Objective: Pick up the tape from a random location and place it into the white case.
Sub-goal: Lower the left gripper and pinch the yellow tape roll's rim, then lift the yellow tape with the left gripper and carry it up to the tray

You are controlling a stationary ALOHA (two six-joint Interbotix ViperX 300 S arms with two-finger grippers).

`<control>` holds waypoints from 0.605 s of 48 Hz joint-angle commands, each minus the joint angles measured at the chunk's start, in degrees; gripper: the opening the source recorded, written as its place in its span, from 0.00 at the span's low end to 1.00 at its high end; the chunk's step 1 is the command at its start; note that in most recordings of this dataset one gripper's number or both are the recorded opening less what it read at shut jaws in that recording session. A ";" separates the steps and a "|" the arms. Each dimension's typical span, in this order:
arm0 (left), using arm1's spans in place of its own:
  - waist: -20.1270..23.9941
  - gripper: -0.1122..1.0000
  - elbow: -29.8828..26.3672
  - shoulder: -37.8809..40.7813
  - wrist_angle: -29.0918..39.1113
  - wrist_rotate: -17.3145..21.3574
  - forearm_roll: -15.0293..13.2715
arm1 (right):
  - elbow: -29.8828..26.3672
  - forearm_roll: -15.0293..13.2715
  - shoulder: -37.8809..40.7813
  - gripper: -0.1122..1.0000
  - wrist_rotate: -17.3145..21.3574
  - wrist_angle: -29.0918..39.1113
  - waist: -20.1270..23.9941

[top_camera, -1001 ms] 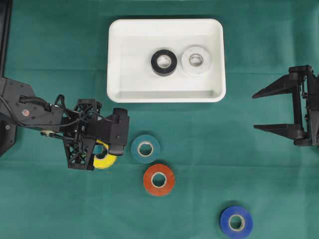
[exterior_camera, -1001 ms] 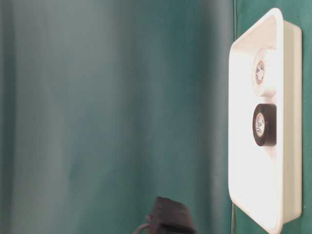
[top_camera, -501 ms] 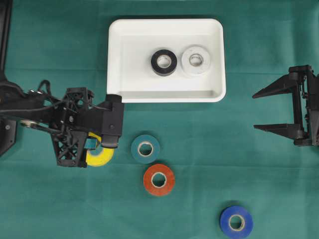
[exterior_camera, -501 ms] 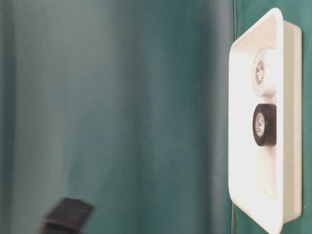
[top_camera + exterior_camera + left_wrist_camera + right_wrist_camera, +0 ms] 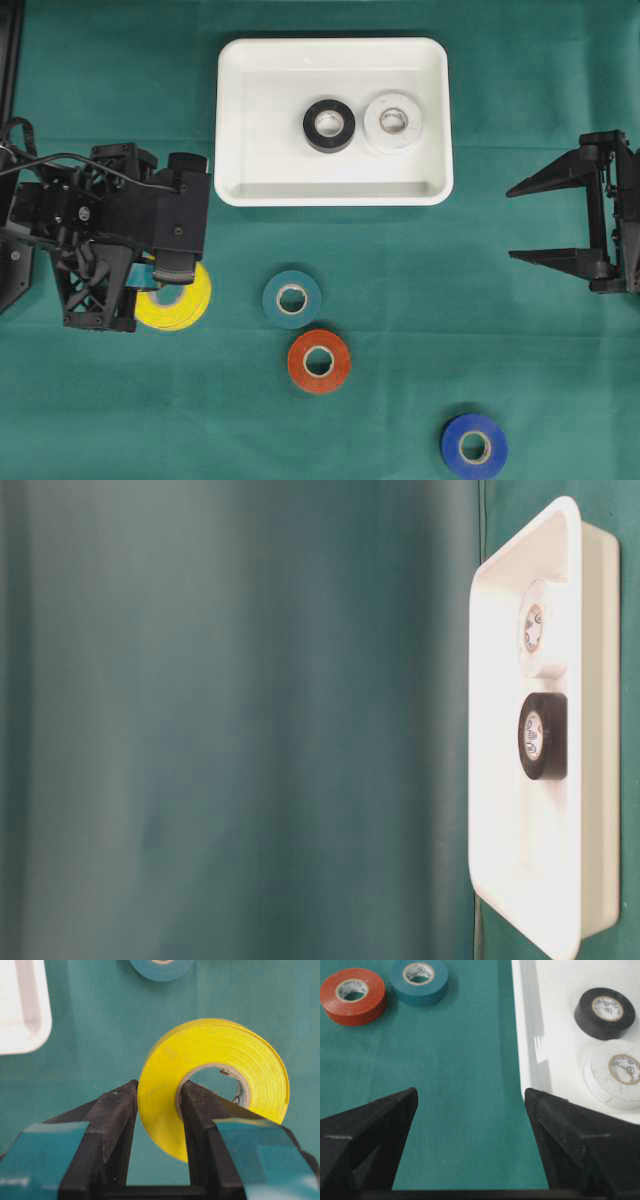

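My left gripper (image 5: 172, 285) is shut on a yellow tape roll (image 5: 183, 308), held off the green cloth left of centre. In the left wrist view one finger (image 5: 197, 1105) sits inside the roll's core and the other presses its outer wall, pinching the yellow tape roll (image 5: 220, 1045). The white case (image 5: 232, 120) lies at the back centre, with a black roll (image 5: 329, 125) and a white roll (image 5: 393, 122) in it. My right gripper (image 5: 511, 223) stands open at the right edge with nothing in it; its wrist view has the right gripper (image 5: 470, 1092) over bare cloth beside the case (image 5: 530, 1020).
Loose on the cloth are a teal roll (image 5: 292, 298), a red-orange roll (image 5: 319, 360) and a blue roll (image 5: 474, 446) at the front right. The table-level view shows only the case (image 5: 500, 780) with its black roll (image 5: 541, 735) and white roll (image 5: 540, 628).
The left arm has swung left and back with the yellow roll in its grip, away from the teal roll, and has left the table-level view. The right arm has not moved.
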 commanded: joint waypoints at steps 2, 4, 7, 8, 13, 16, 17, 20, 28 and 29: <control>-0.18 0.29 -1.49 -1.32 0.09 -0.09 0.18 | -1.49 0.09 0.18 0.87 0.00 -0.18 0.09; -0.18 0.29 -1.41 -1.41 0.09 -0.09 0.18 | -1.49 0.09 0.18 0.87 0.00 -0.26 0.09; -0.18 0.29 -1.41 -1.41 0.09 -0.09 0.18 | -1.49 0.18 0.18 0.87 0.00 -0.18 0.09; -0.18 0.29 -1.41 -1.41 0.09 -0.09 0.18 | -1.49 0.18 0.18 0.87 0.00 -0.18 0.09; -0.18 0.29 -1.41 -1.41 0.09 -0.09 0.18 | -1.49 0.18 0.18 0.87 0.00 -0.18 0.09; -0.18 0.29 -1.32 -1.41 0.09 -0.09 0.18 | -1.49 0.09 0.09 0.87 0.00 -0.18 0.09; -0.18 0.29 -1.32 -1.41 0.09 -0.09 0.18 | -1.49 0.09 0.09 0.87 0.00 -0.18 0.09; -0.18 0.29 -1.23 -1.41 -0.09 -0.09 0.18 | -1.49 0.18 0.09 0.87 0.00 -0.18 0.09; -0.18 0.29 -1.14 -1.41 -0.62 -0.09 0.18 | -1.49 0.18 0.09 0.87 0.00 -0.18 0.09; -0.18 0.29 -1.23 -1.41 -0.62 -0.09 0.18 | -1.49 0.18 0.18 0.87 0.00 -0.18 0.09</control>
